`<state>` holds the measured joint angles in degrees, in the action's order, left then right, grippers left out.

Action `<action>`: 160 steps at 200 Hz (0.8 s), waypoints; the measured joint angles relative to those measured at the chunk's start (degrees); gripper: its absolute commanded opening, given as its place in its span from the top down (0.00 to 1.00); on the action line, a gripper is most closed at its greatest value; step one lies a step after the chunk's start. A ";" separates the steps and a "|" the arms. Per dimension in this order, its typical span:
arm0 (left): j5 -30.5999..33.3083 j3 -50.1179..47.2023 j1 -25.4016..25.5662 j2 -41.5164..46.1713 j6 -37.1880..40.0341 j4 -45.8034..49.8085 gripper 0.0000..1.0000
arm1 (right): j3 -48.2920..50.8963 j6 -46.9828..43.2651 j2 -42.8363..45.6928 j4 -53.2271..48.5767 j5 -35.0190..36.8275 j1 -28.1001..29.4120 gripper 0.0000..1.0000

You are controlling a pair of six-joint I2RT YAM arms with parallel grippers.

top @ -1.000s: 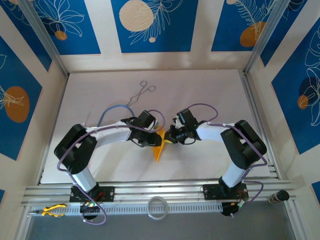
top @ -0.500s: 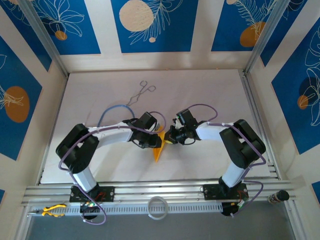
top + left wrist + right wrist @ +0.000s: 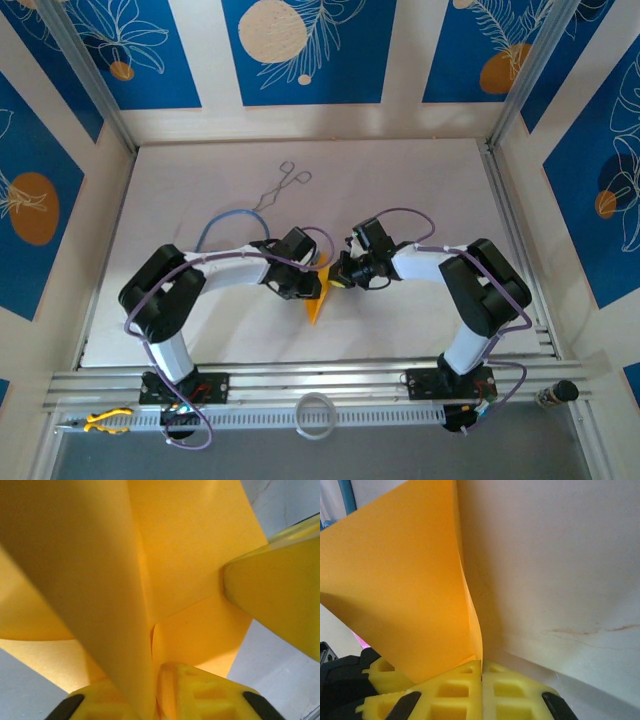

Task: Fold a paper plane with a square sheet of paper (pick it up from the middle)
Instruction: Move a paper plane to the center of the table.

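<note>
**Item under inspection:** the paper plane (image 3: 315, 302), a slim pointed dart of thin orange-yellow paper.

**Location:** it sits mid-way across the white matte table top (image 3: 200, 180), towards the near edge and just ahead of the two arm bases. It is held on edge between both grippers, with its nose aimed at about 6 o'clock in the overhead view. Whether it touches the table cannot be told.

**Left gripper** (image 3: 305, 284): enters from 9 o'clock. On its wrist camera the moulded yellow plastic fingers (image 3: 200, 696) stand close on either side of an upright fold, with a paper layer passing between them. I judge this a pinch on the paper plane, with hardly any gap to spare.

**Right gripper** (image 3: 341, 279): enters from 3 o'clock. Its ribbed yellow fingers (image 3: 451, 690) meet flat along one seam, fully closed. The lower edge of the paper plane is trapped in that seam.

**Reason for the hold (judgement):** two opposed pinches near the middle keep the spine upright and leave the flaps free to be spread or creased. One grip alone would let so limp a sheet sag or twist.

**Materials:**
- The paper is smooth, matte and unprinted, with sharp straight creases and one gently bowed panel. It should buckle easily under side load.
- The table surface shows faint scuffs.
- A thin metal forceps (image 3: 284, 186) with loop handles lies well apart at 11 o'clock from the plane.
- A small pink slip (image 3: 361, 643) peeps out beside the right fingers at 9 o'clock.
</note>
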<state>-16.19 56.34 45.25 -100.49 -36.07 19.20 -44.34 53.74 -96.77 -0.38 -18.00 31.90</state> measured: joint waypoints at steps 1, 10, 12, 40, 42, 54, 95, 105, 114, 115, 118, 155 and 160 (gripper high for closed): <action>0.00 0.00 0.00 -0.02 0.04 -0.02 0.86 | 0.00 0.00 0.00 0.00 0.00 0.00 0.94; 0.24 0.17 0.00 -0.15 0.39 0.17 0.88 | 0.00 0.00 0.00 0.00 0.00 0.00 0.91; 0.26 0.20 0.00 -0.17 0.35 0.28 0.89 | 0.00 0.00 0.00 0.00 0.02 0.00 0.90; 2.69 2.45 0.04 -0.20 1.38 3.37 0.91 | 0.24 -0.28 1.57 -1.01 0.46 -0.50 0.78; 3.08 2.75 0.04 -0.22 1.60 3.80 0.91 | 0.26 -0.28 1.88 -1.27 0.70 -0.68 0.77; 4.96 4.70 0.04 -0.20 2.32 6.01 0.91 | 0.63 -0.70 4.04 -2.10 1.27 -1.73 0.76; 11.65 11.98 0.04 -1.42 5.11 13.57 0.92 | 2.64 -2.23 11.08 -4.07 2.23 -6.73 0.75; 12.72 13.29 0.04 -2.21 5.42 14.97 0.92 | 3.39 -2.45 11.91 -4.39 2.40 -7.78 0.74; 13.62 14.29 0.04 -3.17 5.77 16.24 0.92 | 4.13 -2.62 12.50 -4.74 2.43 -8.44 0.74; 13.68 14.36 0.02 -3.28 5.84 16.35 0.92 | 4.28 -2.62 12.63 -4.87 2.45 -8.52 0.74; 13.94 14.64 0.02 -3.61 6.03 16.79 0.92 | 4.50 -2.67 12.74 -4.94 2.54 -8.72 0.74; 15.96 16.70 0.04 -7.41 6.23 20.76 0.92 | 6.23 -2.67 14.12 -6.12 2.60 -9.75 0.74; 16.17 16.87 0.04 -7.74 6.21 21.20 0.92 | 6.29 -2.67 14.16 -6.19 2.60 -9.81 0.74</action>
<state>-0.01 73.21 45.30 -108.22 -29.87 40.40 -38.04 51.07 -82.61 -6.57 -15.40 22.09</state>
